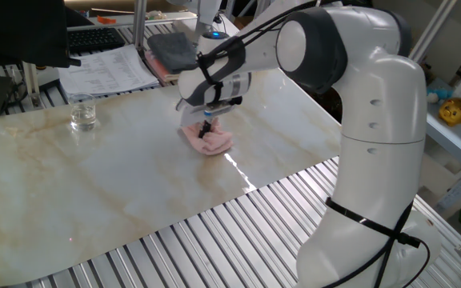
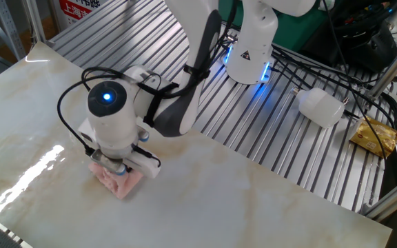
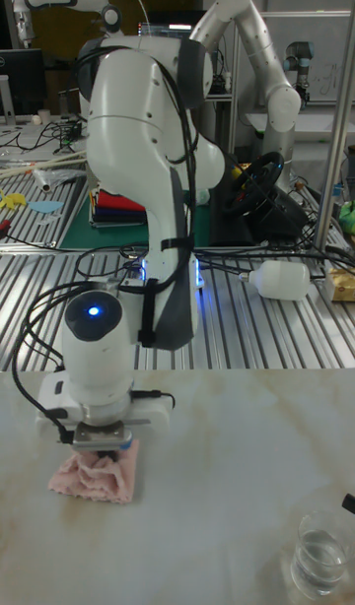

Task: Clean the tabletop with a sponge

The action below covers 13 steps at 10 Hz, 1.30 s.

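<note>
Sponge first: a small pale pink pad, wrinkled and soft, lying on the glossy marble-look table directly under the pincer, whose tips press down into its middle, clamped on a bunched fold. It looks light and limp, likely to crumple rather than slide flat, so a central pinch with downward pressure suits it. A glass stands well apart.

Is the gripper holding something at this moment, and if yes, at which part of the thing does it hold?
The gripper holds the pink sponge, pinching its bunched-up top near the middle while pressing it onto the tabletop.
</note>
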Motion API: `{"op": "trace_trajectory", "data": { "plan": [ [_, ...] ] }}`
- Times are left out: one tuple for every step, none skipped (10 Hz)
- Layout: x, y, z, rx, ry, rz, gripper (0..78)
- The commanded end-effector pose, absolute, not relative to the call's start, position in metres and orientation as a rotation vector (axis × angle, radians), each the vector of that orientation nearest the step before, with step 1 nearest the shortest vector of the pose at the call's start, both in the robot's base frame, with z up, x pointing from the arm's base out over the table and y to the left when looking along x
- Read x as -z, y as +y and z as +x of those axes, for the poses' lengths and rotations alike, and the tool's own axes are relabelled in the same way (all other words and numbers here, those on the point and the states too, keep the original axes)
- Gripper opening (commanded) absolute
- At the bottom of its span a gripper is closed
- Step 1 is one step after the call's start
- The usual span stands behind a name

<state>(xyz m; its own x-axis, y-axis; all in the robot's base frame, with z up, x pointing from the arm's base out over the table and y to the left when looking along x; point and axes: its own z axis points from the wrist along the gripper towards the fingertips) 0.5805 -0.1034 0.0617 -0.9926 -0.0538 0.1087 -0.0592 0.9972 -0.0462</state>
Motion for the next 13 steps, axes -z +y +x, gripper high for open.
{"op": "trace_trajectory", "data": {
  "plan": [
    [-0.091,-0.084,0.589,-0.075,-3.004,0.063,1.1],
    [-0.092,-0.087,0.588,-0.076,-3.005,0.065,1.1],
    [-0.089,-0.090,0.588,-0.072,-3.007,0.072,1.1],
    [-0.089,-0.090,0.588,-0.073,-3.007,0.073,1.1],
    [-0.086,-0.091,0.587,-0.081,-3.007,0.072,1.1],
    [-0.085,-0.091,0.587,-0.081,-3.007,0.072,1.1],
    [-0.075,-0.095,0.586,-0.075,-3.018,0.079,1.1],
    [-0.067,-0.097,0.585,-0.075,-3.029,0.087,1.1],
    [-0.063,-0.100,0.584,-0.074,-3.033,0.092,1.1],
    [-0.059,-0.104,0.582,-0.072,-3.038,0.101,1.1],
    [-0.057,-0.107,0.581,-0.072,-3.042,0.111,1.1],
    [-0.056,-0.111,0.580,-0.075,-3.044,0.116,1.1],
    [-0.055,-0.115,0.579,-0.078,-3.049,0.126,1.1]
  ]
}}
